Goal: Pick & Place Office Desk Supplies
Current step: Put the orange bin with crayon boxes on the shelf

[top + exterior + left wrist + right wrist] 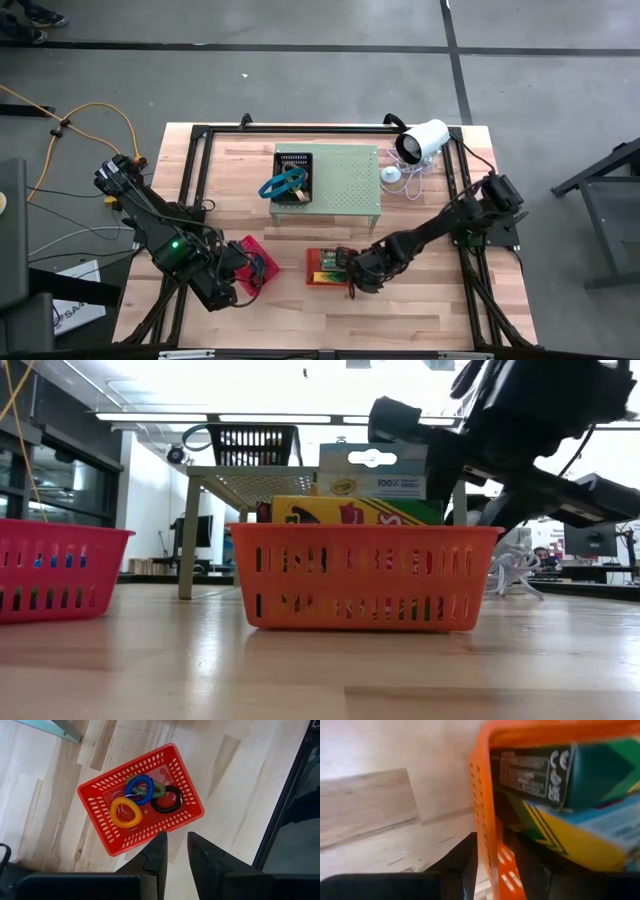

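Wooden table (420,300): crayon boxes (355,510) stand on edge, lengthwise in orange basket (365,575).

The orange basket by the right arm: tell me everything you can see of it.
The orange basket is a slotted plastic rectangular tray standing upright on the wooden table, below the pale green stand. It holds yellow and green crayon boxes that rise above its rim. The right pincer straddles one side wall, one finger outside and one inside.
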`<state>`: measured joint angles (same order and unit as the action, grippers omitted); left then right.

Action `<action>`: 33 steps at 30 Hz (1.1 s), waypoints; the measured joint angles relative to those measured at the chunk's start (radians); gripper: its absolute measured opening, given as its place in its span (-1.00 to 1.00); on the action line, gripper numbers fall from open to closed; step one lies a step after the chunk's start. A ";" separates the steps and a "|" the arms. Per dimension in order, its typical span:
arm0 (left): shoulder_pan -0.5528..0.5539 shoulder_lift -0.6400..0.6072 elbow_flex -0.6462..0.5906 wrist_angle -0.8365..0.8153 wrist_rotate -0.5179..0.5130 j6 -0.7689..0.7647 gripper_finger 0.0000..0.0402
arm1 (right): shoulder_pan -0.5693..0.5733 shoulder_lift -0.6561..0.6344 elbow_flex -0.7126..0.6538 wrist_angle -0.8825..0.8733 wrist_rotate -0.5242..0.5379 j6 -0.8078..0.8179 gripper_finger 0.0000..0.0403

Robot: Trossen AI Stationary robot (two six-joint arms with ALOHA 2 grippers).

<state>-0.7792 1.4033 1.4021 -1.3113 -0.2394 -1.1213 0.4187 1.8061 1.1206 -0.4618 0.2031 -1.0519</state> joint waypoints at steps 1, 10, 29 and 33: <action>0.000 0.000 0.000 0.003 0.000 0.000 -0.65 | -0.005 0.000 0.000 -0.001 -0.002 0.000 -0.44; 0.000 0.000 0.000 0.046 0.000 0.000 -0.65 | -0.022 0.000 -0.005 -0.014 -0.052 0.005 -0.44; 0.000 0.000 0.000 0.107 0.000 0.000 -0.65 | -0.022 0.001 -0.056 0.048 -0.072 -0.025 -0.46; 0.000 0.000 0.000 0.110 0.000 0.000 -0.65 | -0.022 0.001 -0.056 0.050 -0.076 -0.026 -0.54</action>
<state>-0.7791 1.4033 1.4021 -1.2015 -0.2394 -1.1217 0.3965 1.8069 1.0645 -0.4123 0.1269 -1.0779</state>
